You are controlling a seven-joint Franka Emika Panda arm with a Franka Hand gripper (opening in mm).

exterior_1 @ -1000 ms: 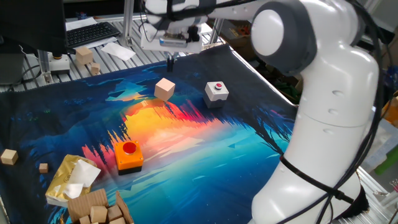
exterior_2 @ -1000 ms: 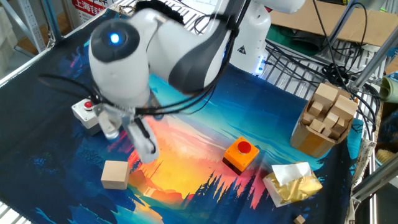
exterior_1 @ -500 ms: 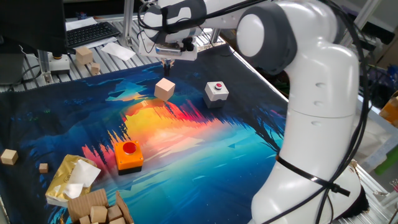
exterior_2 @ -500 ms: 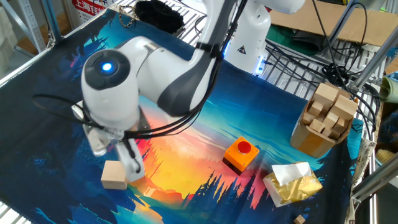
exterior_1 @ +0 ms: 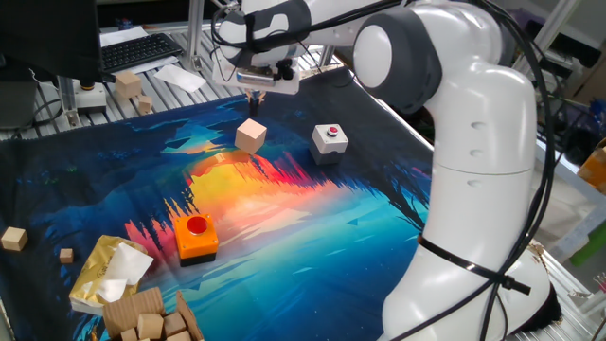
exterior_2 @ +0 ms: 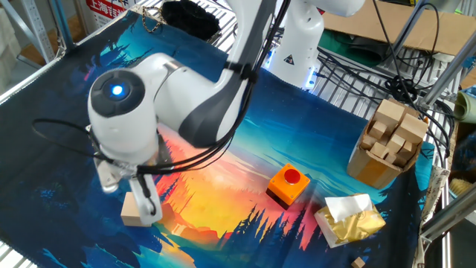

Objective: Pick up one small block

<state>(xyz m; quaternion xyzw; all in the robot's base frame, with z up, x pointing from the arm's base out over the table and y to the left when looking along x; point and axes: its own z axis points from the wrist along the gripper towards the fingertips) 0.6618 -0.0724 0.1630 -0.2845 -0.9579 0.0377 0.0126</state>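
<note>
The small block (exterior_1: 251, 135) is a plain tan wooden cube on the dark printed mat, left of the white box with a red button (exterior_1: 329, 139). My gripper (exterior_1: 256, 97) hangs just above and behind the block without touching it. In the other fixed view the gripper (exterior_2: 130, 199) sits over the block (exterior_2: 132, 211) with the hand's white camera mount in front of the block's right side. The jaws are shut and hold nothing. The arm hides the white box in that view.
An orange box with a red button (exterior_1: 196, 237) sits at the mat's near middle. A cardboard holder of wooden blocks (exterior_2: 387, 141) and a yellow packet (exterior_2: 349, 221) stand nearby. Two tiny cubes (exterior_1: 13, 238) lie at the left edge. The robot's white base (exterior_1: 483, 189) fills the right.
The gripper has moved slightly sideways and down, closer to the small block. The block and both button boxes have not moved.
</note>
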